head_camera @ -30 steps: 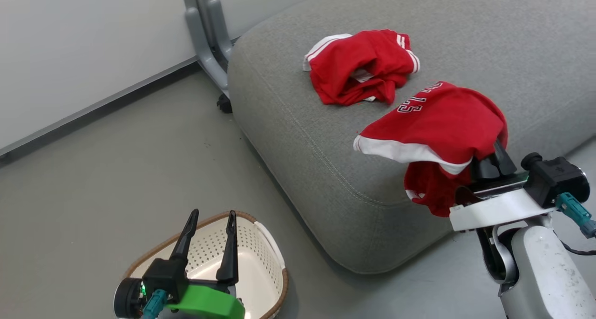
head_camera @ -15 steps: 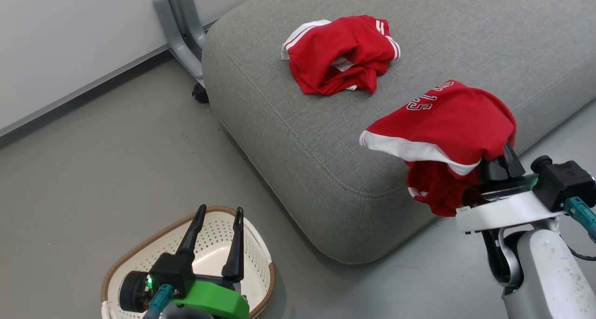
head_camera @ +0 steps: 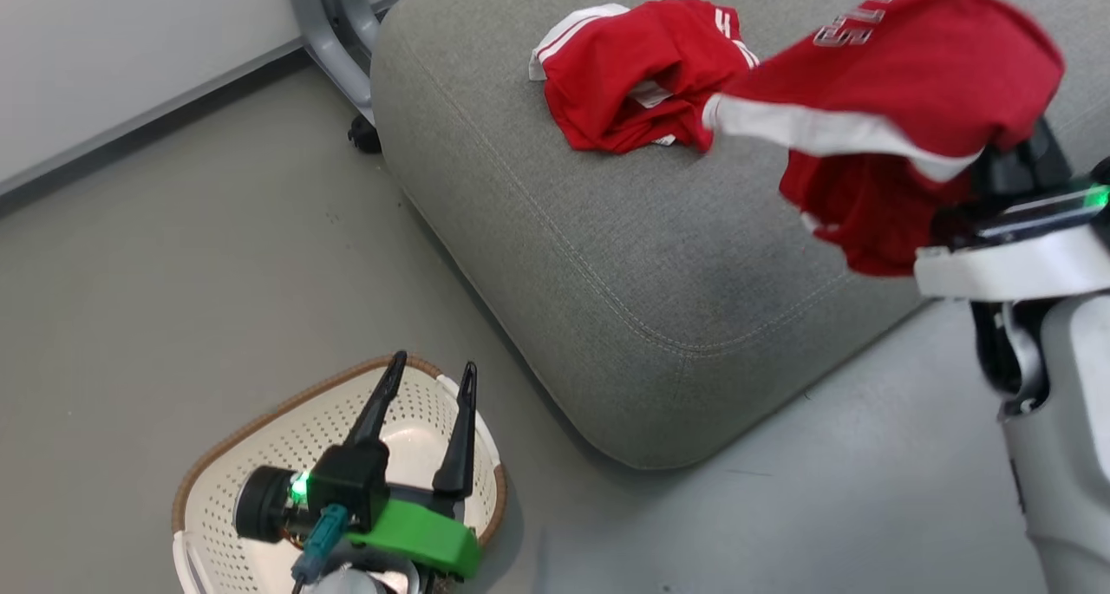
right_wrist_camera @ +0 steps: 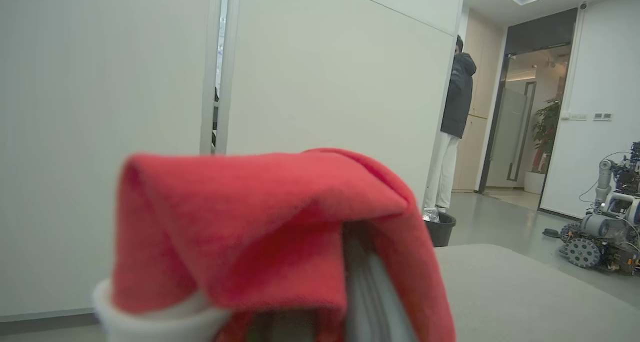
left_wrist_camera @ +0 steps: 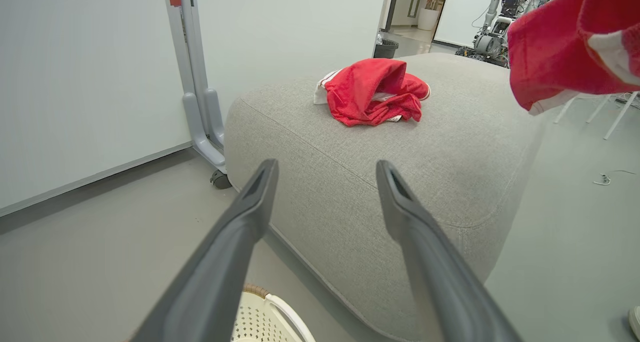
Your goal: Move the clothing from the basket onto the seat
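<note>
right gripper (head_camera: 1006,169), clenched on the numbered garment (head_camera: 902,65), holds it above the seat (head_camera: 659,264), likely for dropping, while left gripper (head_camera: 434,373) hangs released over the basket (head_camera: 260,455).

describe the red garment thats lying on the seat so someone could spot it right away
Start at the big grey seat; toward its far side lies a crumpled red garment with thin white stripes. The other red garment hangs in the air from the right gripper and bears printed characters; this one rests on the fabric, untouched.
</note>
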{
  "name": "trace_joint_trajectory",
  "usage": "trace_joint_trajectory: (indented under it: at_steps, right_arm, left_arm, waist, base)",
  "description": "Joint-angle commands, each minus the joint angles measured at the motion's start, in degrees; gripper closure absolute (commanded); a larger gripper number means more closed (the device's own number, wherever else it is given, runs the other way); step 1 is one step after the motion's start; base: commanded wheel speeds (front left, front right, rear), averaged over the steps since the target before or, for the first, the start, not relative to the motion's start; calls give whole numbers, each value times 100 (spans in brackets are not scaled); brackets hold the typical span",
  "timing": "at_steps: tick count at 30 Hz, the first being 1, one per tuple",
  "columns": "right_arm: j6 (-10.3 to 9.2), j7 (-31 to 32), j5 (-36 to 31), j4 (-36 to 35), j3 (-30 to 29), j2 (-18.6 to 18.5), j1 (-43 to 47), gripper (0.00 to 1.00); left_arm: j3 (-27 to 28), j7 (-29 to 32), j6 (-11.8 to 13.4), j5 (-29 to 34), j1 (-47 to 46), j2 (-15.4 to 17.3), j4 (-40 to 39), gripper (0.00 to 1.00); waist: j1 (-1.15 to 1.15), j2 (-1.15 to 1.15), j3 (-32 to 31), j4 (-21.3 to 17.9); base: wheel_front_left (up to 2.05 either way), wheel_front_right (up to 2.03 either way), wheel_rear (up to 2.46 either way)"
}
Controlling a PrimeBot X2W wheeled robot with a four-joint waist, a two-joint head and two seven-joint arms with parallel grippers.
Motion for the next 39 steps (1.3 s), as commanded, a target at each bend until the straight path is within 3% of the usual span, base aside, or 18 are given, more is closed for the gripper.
trace_joint_trajectory:
  at_steps: [1, 15, 26, 30, 39]
  right_arm:
    - [0, -3, 20, -45, -51, -119, -281, 100]
    - [-1, -3, 13, 556, -457, -1072, -2782, 100]
    - [-1, -2, -56, 1722, -505, -1595, -3809, 100]
    - [-2, -3, -157, 2294, -475, -1590, -4034, 100]
    - [-2, -3, 153, 3632, -434, -1144, -3919, 100]
  left_arm:
    - [-4, -1, -50, 91, -235, 38, 9, 0]
    - [-374, 0, -354, 561, -1308, 35, 129, 0]
    - [-428, 0, -272, 573, -1720, 33, 71, 0]
    - [-415, 0, -260, 625, -1774, 32, 26, 0]
    - [-396, 0, -368, 798, -1865, 34, 154, 0]
  waist:
    - [0, 0, 697, 402]
    - [0, 0, 2383, 1240]
    - [0, 0, 3113, 1812]
    - [0, 0, 3299, 1883]
    - [0, 0, 3392, 1875]
  base:
    - [0, 0, 0]
    - [0, 0, 0]
    - [0, 0, 0]
    - [0, 0, 0]
    - [0, 0, 0]
